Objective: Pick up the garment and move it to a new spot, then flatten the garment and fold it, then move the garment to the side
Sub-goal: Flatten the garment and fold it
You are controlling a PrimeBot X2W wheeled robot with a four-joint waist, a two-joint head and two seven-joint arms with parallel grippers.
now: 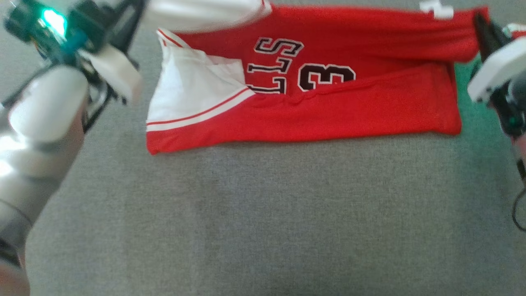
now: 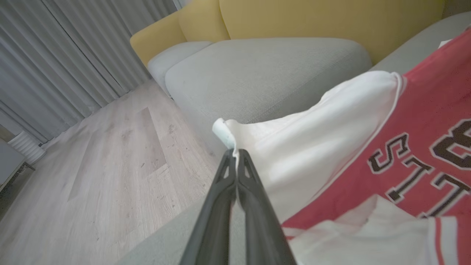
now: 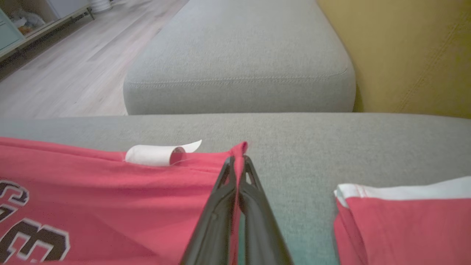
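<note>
Grey sofa cushion [image 1: 263, 213] lies closest; the red jersey [image 1: 337, 111] rests half-folded toward twelve o'clock. Both ends look held taut, likely so the fold carries over evenly. At ten o'clock the left gripper [image 2: 235, 151] is clenched on the white sleeve [image 2: 312, 121]. At two o'clock the right gripper [image 3: 238, 159] pinches the hem corner [image 3: 241, 147].

Red garment [image 1: 349, 111] with white sleeves, black lettering, on grey cushion [image 1: 263, 218].

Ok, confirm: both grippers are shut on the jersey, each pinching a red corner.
Wrong for the left gripper: the left wrist view shows it pinching the jersey by a white edge. The right gripper does pinch a red corner; both are shut.
</note>
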